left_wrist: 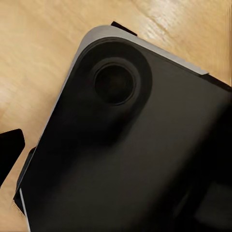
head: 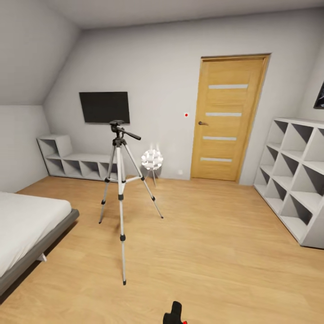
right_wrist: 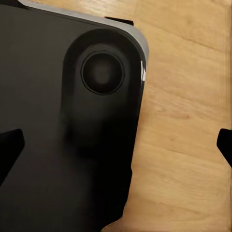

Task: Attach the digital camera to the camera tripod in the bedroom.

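Tripod waiting in the bedroom
The camera tripod stands apart; driving close may knock its legs. End effector states: I cannot tell.

Bright, even light; faint shadows under bed; wide-angle stretch at edges; wrist views soft, blurred.

Silvery metal legs on the camera tripod, light wood plank floor, warm wooden door.
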### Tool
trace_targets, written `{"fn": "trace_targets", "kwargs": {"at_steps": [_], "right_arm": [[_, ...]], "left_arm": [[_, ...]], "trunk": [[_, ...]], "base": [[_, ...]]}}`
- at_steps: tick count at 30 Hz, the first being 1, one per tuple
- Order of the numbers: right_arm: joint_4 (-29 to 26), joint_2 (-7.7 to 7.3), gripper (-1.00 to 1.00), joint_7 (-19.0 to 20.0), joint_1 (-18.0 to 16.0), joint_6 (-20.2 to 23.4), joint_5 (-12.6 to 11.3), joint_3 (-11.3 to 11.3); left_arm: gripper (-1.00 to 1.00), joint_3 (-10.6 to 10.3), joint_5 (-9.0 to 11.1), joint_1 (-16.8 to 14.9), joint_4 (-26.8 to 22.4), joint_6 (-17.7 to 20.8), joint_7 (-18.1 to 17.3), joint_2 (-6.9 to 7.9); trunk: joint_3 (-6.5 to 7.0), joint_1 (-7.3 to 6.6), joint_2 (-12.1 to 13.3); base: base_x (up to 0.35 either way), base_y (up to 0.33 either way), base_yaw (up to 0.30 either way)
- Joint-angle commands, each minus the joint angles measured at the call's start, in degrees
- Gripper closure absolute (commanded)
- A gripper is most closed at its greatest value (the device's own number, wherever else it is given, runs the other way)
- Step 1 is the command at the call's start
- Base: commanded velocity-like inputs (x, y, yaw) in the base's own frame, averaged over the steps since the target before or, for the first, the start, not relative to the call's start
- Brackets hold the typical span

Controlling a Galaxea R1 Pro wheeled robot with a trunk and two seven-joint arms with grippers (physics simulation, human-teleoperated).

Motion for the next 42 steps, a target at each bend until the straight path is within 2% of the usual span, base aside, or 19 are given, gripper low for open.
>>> {"fn": "trace_targets", "kwargs": {"at_steps": [1, 22, 34, 42], "right_arm": [[0.00, -0.18, -1.00, -0.01, -0.01, -0.13, 0.32, 0.33], [0.00, -0.34, -1.00, -0.01, -0.01, -0.62, 0.07, -0.07], [0.00, -0.30, -1.00, -0.01, -0.01, -0.77, -0.15, -0.27], [0.01, -0.31, -1.00, -0.01, -0.01, -0.75, -0.12, -0.27]], "left_arm": [[-1.00, 0.44, -0.22, -0.04, 0.00, -0.15, 0.05, -0.01], [-1.00, 0.28, -0.38, -0.01, 0.00, -0.39, 0.05, -0.08], [-1.00, 0.12, -0.80, -0.01, -0.16, -0.92, 0.00, -0.24], [-1.00, 0.08, -0.86, -0.02, -0.17, -0.94, 0.04, -0.33]], "trunk": [[-0.05, 0.03, -0.02], [-0.05, 0.03, -0.02], [-0.05, 0.03, -0.02], [-0.05, 0.03, -0.02]], "base": [[0.324, 0.000, 0.001], [0.324, 0.027, -0.005], [0.293, 0.207, -0.222], [0.143, 0.317, -0.252]]}}
